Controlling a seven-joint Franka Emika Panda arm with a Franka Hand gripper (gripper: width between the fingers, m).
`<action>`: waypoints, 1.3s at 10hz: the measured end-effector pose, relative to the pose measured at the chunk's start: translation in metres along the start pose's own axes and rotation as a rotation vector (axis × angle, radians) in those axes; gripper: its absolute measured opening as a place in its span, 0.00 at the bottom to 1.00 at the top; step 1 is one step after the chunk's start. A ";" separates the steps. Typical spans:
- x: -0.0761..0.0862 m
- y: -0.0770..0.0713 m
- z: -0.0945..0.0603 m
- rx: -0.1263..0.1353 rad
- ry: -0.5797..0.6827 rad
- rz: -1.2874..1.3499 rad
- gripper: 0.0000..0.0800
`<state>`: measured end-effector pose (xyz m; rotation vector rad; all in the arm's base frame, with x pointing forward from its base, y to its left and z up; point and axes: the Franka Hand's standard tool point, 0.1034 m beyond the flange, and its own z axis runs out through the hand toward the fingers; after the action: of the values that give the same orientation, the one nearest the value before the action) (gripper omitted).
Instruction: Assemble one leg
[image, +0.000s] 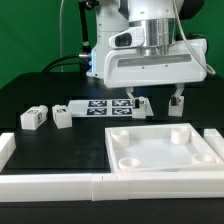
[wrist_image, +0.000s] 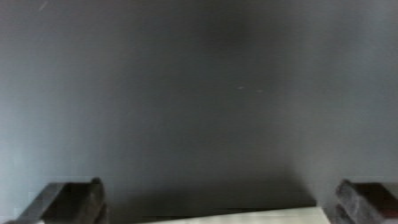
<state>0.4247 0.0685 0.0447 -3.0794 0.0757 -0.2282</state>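
Observation:
Two small white legs with black-and-white tags lie on the black table at the exterior view's left, one (image: 35, 117) beside the other (image: 62, 117). The large white square tabletop (image: 190, 155) with corner sockets lies at the front right. My gripper (image: 159, 105) hangs just behind the tabletop's far edge, open and empty, its fingers spread wide. In the wrist view the gripper (wrist_image: 221, 205) shows two dark fingertips (wrist_image: 71, 203) far apart over bare dark table, with a pale edge of the tabletop (wrist_image: 249, 218) between them. No leg shows in the wrist view.
The marker board (image: 100, 107) lies flat between the legs and my gripper. A white raised border (image: 50, 182) runs along the front of the table, and a white block (image: 5, 148) stands at the left edge.

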 end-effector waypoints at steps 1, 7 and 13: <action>0.000 0.001 0.000 0.001 0.000 0.080 0.81; -0.027 -0.031 0.003 0.013 -0.005 0.145 0.81; -0.042 -0.042 0.000 0.022 -0.557 0.125 0.81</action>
<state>0.3848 0.1128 0.0406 -2.9734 0.2340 0.6231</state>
